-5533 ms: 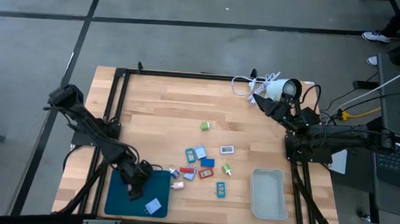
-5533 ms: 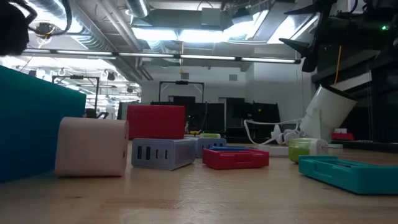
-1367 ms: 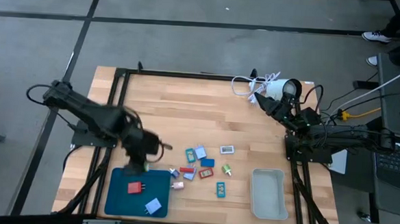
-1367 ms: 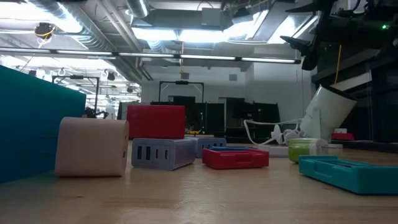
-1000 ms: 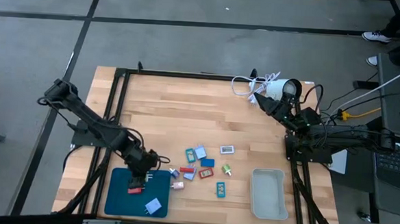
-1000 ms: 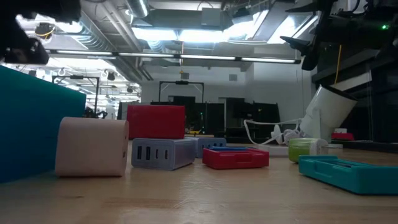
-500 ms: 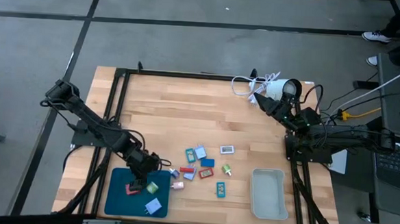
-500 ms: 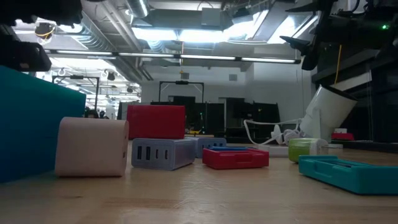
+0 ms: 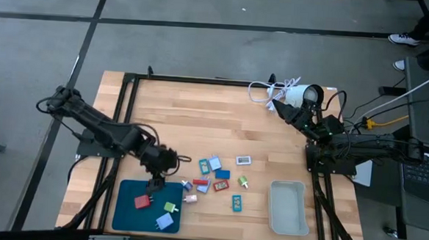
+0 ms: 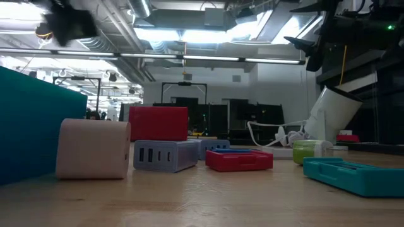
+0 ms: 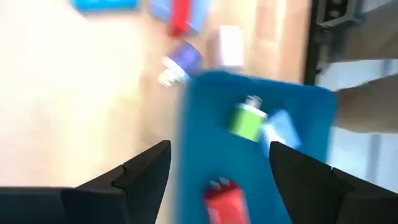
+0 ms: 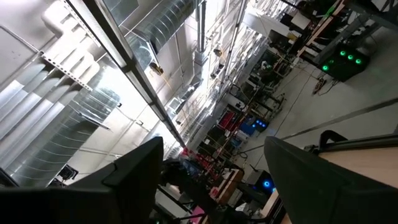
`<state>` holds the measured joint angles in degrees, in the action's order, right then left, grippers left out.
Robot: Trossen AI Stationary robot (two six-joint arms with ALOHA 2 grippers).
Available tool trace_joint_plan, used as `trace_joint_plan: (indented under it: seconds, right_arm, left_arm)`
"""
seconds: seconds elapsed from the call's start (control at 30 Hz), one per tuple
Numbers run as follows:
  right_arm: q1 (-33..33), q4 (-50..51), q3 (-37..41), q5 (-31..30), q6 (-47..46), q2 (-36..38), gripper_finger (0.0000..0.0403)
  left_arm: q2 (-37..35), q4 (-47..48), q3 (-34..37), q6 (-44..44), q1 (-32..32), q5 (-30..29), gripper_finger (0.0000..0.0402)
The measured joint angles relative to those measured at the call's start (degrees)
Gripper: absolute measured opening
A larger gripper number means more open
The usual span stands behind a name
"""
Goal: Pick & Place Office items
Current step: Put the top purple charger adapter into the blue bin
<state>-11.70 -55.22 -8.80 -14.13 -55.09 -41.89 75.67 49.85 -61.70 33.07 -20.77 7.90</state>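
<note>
My left gripper (image 9: 155,180) (image 11: 217,180) hangs open over the far edge of the blue tray (image 9: 128,215), holding nothing. On the tray lie a red piece (image 9: 142,201), a green piece (image 9: 170,206) (image 11: 247,121) and a light-blue piece (image 9: 164,221). Several more office items (image 9: 215,175) lie flat on the wood right of the tray, among them a purple one (image 11: 180,59) and a pink one (image 10: 95,149). My right gripper (image 9: 283,110) (image 12: 211,180) waits open at the far right, pointing upward next to the lamp.
A white bin (image 9: 286,207) stands at the near right. The white lamp (image 9: 300,95) and its coiled cord (image 9: 260,89) lie at the far right corner. Bare wood stretches across the table's far half (image 9: 200,112). A black frame (image 9: 126,115) runs along the table's sides.
The green piece has come to lie on the tray beside the red one, under my left gripper. That gripper has then risen and gone toward the table's far and right edges, away from the pieces.
</note>
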Motion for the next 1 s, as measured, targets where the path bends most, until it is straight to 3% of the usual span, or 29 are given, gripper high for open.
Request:
trace_joint_plan:
  seconds: [0.23, 0.37, 0.47, 0.67, 0.8, 1.0]
  right_arm:
    - [0.0, 0.0, 0.0, 0.0, -0.1, 0.0, 0.0284]
    - [0.0, 0.0, 0.0, 0.0, -1.5, 0.0, 0.0284]
    - [0.0, 0.0, 0.0, 0.1, -1.5, 0.0, 0.0284]
    - [0.0, 0.0, 0.0, 0.2, -1.6, 0.0, 0.0284]
    - [0.0, 0.0, 0.0, 0.2, -1.6, 0.0, 0.0284]
    - [0.0, 0.0, 0.0, 0.2, -1.6, 0.0, 0.0284]
  left_arm:
    - [2.6, 2.2, -0.5, -15.8, 10.9, -3.6, 0.0249]
    - [6.6, -1.9, -0.5, -23.5, 15.6, 1.5, 0.0230]
    - [10.5, -3.9, -0.5, -23.4, 17.7, 6.2, 0.0220]
    - [17.5, -5.2, -0.6, -19.4, 18.6, 7.2, 0.0226]
    - [19.7, -9.2, -4.2, -19.4, 20.2, 5.2, 0.0245]
    - [24.2, -12.7, -13.7, -26.2, 24.8, 2.3, 0.0267]
